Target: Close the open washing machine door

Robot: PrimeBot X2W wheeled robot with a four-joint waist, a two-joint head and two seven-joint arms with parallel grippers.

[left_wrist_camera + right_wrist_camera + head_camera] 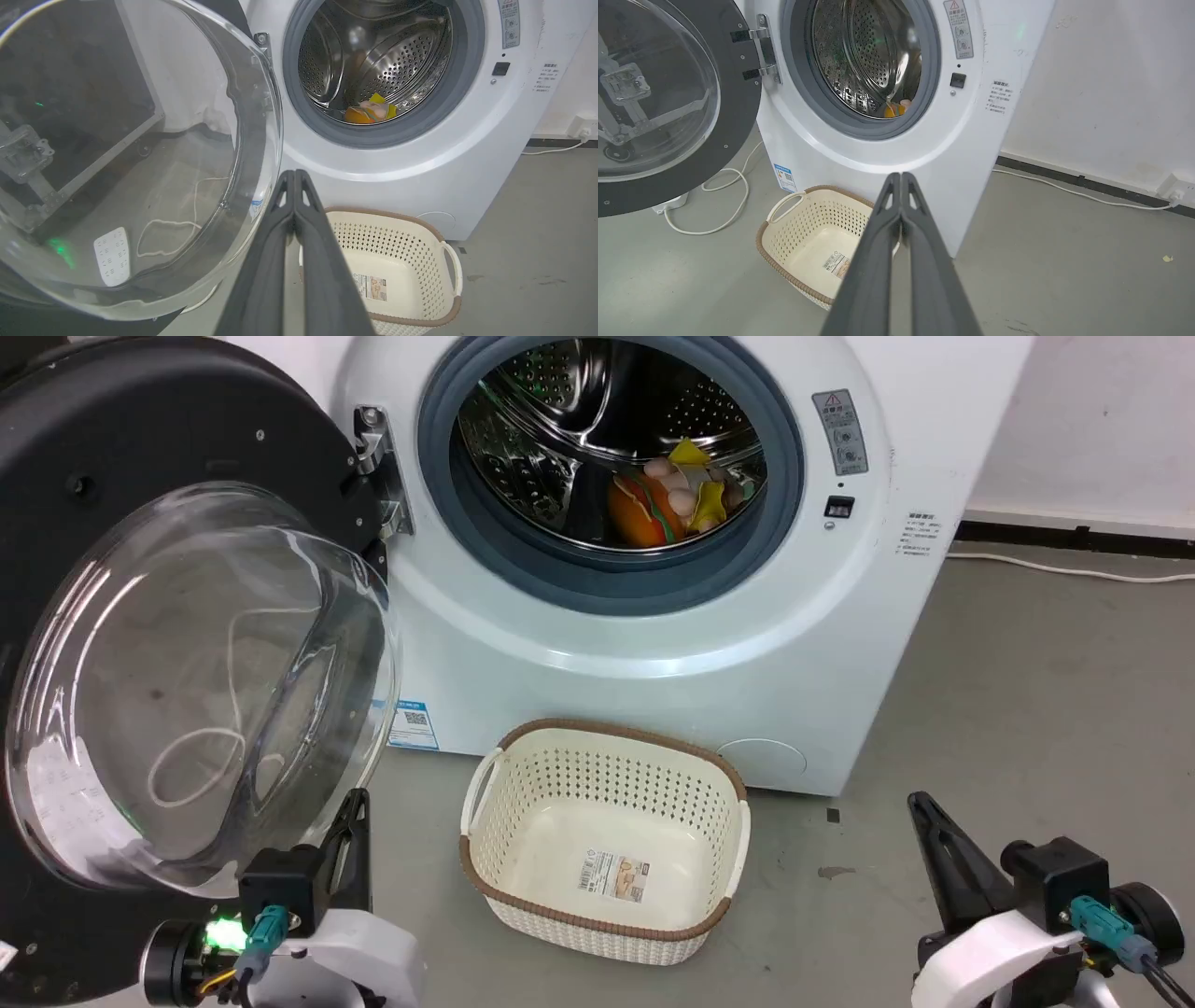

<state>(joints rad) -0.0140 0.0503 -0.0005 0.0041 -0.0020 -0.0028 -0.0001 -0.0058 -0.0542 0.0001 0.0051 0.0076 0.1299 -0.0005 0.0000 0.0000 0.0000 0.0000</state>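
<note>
On the grey floor [1027, 709] the washing machine [653, 644] stands with its drum mouth bare, and the washing machine door [187, 681] hangs swung wide at its left. A clean close probably means pushing the black rim, not the glass, past the basket [607, 775]. The left fingers [347, 840], near the door's lower rim, and the right fingers [943, 854] are pressed together and hold nothing.

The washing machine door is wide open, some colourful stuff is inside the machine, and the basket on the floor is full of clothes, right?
Not quite. The basket is empty, with just a label stuck on its bottom, as the head view shows. The rest is right: the door is wide open and colourful stuff lies inside the washing machine.
</note>
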